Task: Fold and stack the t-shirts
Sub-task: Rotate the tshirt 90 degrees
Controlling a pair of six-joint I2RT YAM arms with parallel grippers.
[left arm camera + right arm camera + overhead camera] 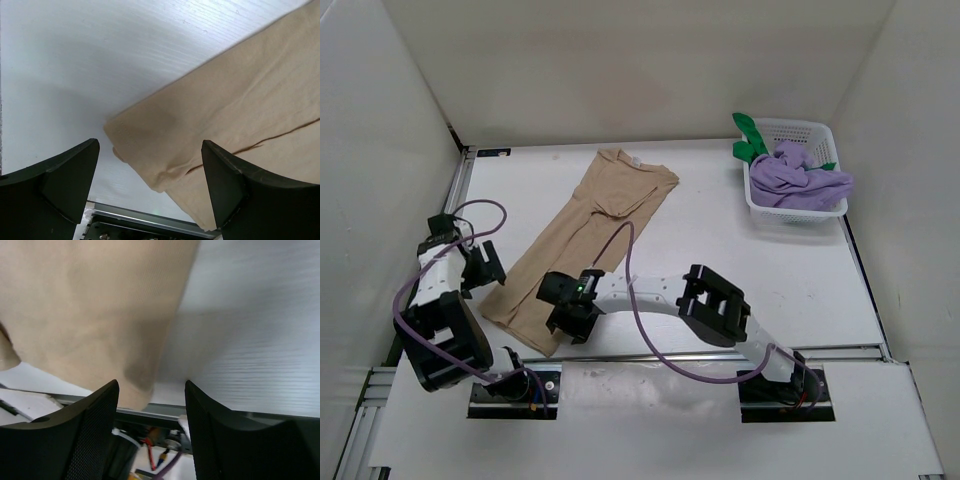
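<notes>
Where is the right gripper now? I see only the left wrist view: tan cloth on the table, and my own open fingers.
Observer: The right gripper is at the near right corner of the tan shirt, jaws apart, holding nothing.
Operator: Where are the other shirts?
Observer: The purple shirt lies bunched in the basket, at the far right of the table.
Operator: And the green one?
Observer: The green shirt is in the same basket, hanging over its far left rim.
</notes>
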